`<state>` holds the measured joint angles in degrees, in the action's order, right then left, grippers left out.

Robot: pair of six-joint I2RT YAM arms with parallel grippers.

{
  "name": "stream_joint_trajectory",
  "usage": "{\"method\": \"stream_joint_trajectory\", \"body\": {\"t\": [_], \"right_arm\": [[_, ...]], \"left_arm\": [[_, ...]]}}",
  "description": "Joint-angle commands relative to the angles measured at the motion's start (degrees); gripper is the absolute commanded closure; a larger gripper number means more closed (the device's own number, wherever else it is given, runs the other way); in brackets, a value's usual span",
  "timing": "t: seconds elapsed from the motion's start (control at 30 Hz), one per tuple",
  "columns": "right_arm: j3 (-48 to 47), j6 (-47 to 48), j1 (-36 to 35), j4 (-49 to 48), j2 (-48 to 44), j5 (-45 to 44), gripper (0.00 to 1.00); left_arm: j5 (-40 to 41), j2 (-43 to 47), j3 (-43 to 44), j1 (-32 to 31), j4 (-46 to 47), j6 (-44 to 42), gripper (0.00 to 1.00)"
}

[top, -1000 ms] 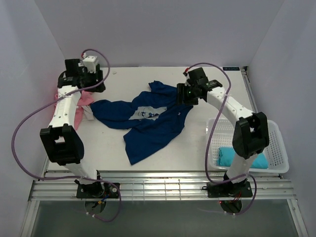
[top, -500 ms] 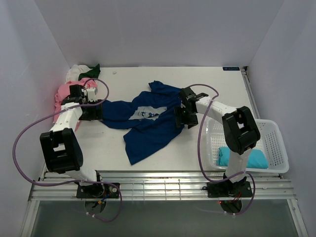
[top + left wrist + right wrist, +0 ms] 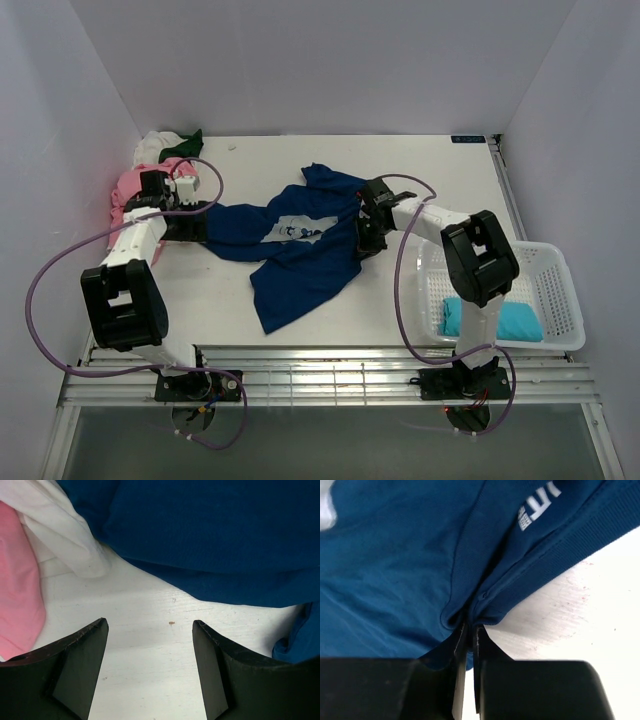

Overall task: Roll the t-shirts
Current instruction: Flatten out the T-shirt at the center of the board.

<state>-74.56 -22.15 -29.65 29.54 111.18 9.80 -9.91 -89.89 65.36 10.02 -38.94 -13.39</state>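
Note:
A navy blue t-shirt [image 3: 300, 255] with a pale print lies crumpled across the middle of the table. My right gripper [image 3: 364, 242] sits at its right edge. In the right wrist view that gripper [image 3: 469, 629] is shut on a pinched fold of the navy t-shirt [image 3: 395, 555], beside its ribbed hem [image 3: 565, 540]. My left gripper [image 3: 190, 226] is low at the shirt's left end. Its jaws [image 3: 150, 630] stand open over bare table, with the navy cloth [image 3: 210, 535] just beyond the tips and nothing between them.
Pink [image 3: 130, 185], white [image 3: 155, 146] and dark green [image 3: 192, 140] t-shirts are heaped at the back left corner; the pink [image 3: 17, 585] and white [image 3: 55, 530] ones lie left of my left fingers. A white mesh basket [image 3: 562, 275] at the right holds a teal t-shirt [image 3: 500, 320].
The left arm came down from the back corner to the shirt's left end. The right gripper dropped onto the shirt's right edge and closed on a fold.

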Motion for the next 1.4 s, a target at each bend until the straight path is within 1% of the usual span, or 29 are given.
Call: {"method": "stream_joint_trajectory", "body": {"t": [0.0, 0.07, 0.1, 0.13, 0.2, 0.23, 0.27, 0.37, 0.43, 0.47, 0.5, 0.53, 0.57, 0.6, 0.7, 0.8, 0.87, 1.0, 1.07, 1.13, 1.17, 1.2, 1.23, 1.3, 1.33, 1.37], "right_arm": [[-4.5, 0.3, 0.0, -1.1, -1.0, 3.0, 0.92], [-6.5, 2.3, 0.1, -0.9, -3.2, 4.1, 0.92], [-7.6, 3.1, 0.0, -0.8, -4.1, 5.2, 0.92], [-9.3, 3.9, 0.2, -0.7, -5.1, 5.7, 0.92], [-10.2, 3.9, 1.9, -0.4, -8.4, 8.2, 0.92], [-10.2, 3.4, 2.8, -0.4, -9.7, 9.1, 0.92], [-10.1, 2.6, 3.8, -0.3, -12.4, 9.8, 0.92], [-12.0, 3.6, 6.8, 1.4, -17.1, 10.1, 0.92], [-14.1, 4.2, 7.7, 1.4, -18.3, 13.5, 0.92], [-16.6, 4.2, 7.9, 0.9, -18.1, 16.0, 0.92], [-18.0, 3.5, 7.8, 0.3, -17.7, 20.8, 0.92], [-19.2, 2.9, 7.8, -1.0, -17.2, 22.8, 0.92], [-20.3, 2.1, 7.8, -1.4, -16.4, 24.1, 0.92], [-22.4, 1.8, 7.7, -1.5, -16.3, 23.9, 0.92], [-25.5, 1.5, 9.2, -1.5, -16.7, 22.7, 0.92], [-29.1, -1.7, 11.8, -1.5, -16.9, 24.4, 0.92], [-31.5, -2.5, 12.0, -1.5, -16.5, 24.8, 0.92], [-37.4, -5.6, 12.0, -3.3, -15.8, 26.5, 0.92], [-44.6, -7.3, 11.9, -3.7, -14.6, 26.0, 0.92], [-51.2, -8.3, 11.9, -5.1, -13.0, 25.7, 0.92], [-56.9, -8.9, 11.9, -6.0, -11.6, 25.5, 0.92], [-58.7, -10.5, 11.9, -7.3, -11.2, 25.5, 0.92], [-59.4, -11.6, 11.9, -11.7, -11.2, 25.7, 0.92], [-56.5, -15.7, 11.5, -17.6, -12.5, 26.4, 0.92], [-55.3, -16.3, 11.2, -21.3, -13.3, 26.1, 0.92], [-54.7, -16.2, 10.6, -21.9, -13.3, 25.8, 0.92]], "left_arm": [[-3.7, 3.0, 2.5, 0.2, 0.8, -3.4, 0.21], [-9.5, 4.3, 1.9, 0.0, 0.7, -5.9, 0.19], [-11.1, 4.7, 0.4, -0.7, 0.8, -9.3, 0.16], [-11.7, 5.5, -0.6, -1.2, 1.0, -11.2, 0.15], [-9.6, 6.1, -3.7, -3.8, 2.9, -17.1, 0.15], [-6.2, 6.4, -4.6, -4.5, 4.0, -18.2, 0.15], [-5.1, 6.7, -5.1, -4.7, 5.2, -19.1, 0.15], [-5.3, 6.1, -3.8, -5.0, 6.5, -20.5, 0.16], [-6.6, 5.6, -3.9, -6.4, 5.8, -22.5, 0.17], [-7.6, 5.6, -4.7, -7.6, 5.2, -26.8, 0.16], [-7.4, 5.7, -6.1, -11.6, 5.2, -28.8, 0.15], [-7.1, 5.7, -7.5, -13.2, 5.3, -30.7, 0.13], [-7.1, 5.6, -10.2, -14.4, 5.5, -33.7, 0.09], [-6.4, 5.5, -11.3, -15.8, 7.5, -34.3, 0.09], [-4.3, 4.6, -13.0, -16.5, 12.2, -35.5, 0.08], [-4.5, 3.3, -12.1, -18.6, 13.0, -35.0, 0.07], [-4.4, 3.1, -12.5, -19.7, 14.1, -34.4, 0.07], [-0.8, 1.9, -14.7, -20.7, 20.2, -31.7, 0.06], [0.1, 1.5, -14.0, -20.6, 20.7, -28.6, 0.04], [-3.1, 2.2, -10.8, -20.6, 17.5, -26.7, 0.02], [-8.6, 2.9, -9.6, -20.6, 15.8, -26.6, 0.02], [-11.7, 4.9, -8.5, -20.5, 12.9, -26.9, 0.02], [-14.6, 6.2, -7.8, -20.6, 11.9, -27.1, 0.02], [-21.3, 9.8, -7.3, -20.5, 11.2, -28.0, 0.02], [-22.9, 10.6, -7.4, -20.5, 11.3, -28.3, 0.02], [-24.0, 11.1, -7.5, -20.5, 11.3, -28.4, 0.02]]}}
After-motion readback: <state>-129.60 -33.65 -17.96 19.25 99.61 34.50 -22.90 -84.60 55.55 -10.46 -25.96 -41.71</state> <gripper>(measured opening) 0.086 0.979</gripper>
